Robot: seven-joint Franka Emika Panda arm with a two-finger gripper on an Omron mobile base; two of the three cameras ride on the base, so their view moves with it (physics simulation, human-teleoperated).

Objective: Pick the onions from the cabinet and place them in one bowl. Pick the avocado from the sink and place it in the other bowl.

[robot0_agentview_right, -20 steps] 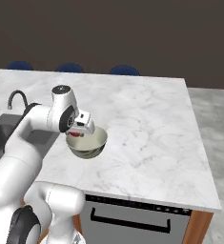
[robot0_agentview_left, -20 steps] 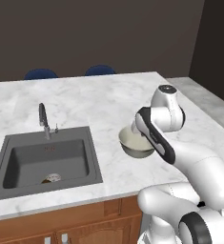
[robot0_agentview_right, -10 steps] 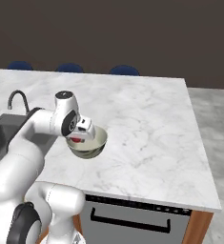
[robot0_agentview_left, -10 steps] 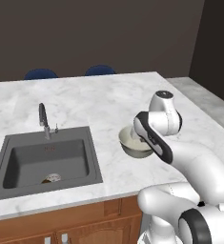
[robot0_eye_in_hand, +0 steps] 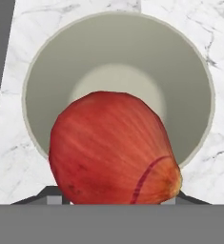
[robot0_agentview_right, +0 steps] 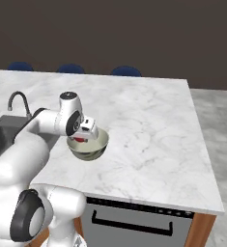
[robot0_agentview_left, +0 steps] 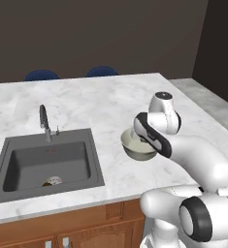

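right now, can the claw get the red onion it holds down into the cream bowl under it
Probably yes: the claw is shut on the glossy red onion directly over the round cream bowl, whose inside looks bare, with nothing between them.

White rounded arm, dark joints (glossy)

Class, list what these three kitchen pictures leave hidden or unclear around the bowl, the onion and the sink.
- Gripper fingertips: hand view, covered by the onion.
- Bowl contents: left base view, blocked by the arm.
- Whether the onion touches the bowl floor: hand view cannot tell.
- Small thing on the sink floor: left base view, too small to identify.
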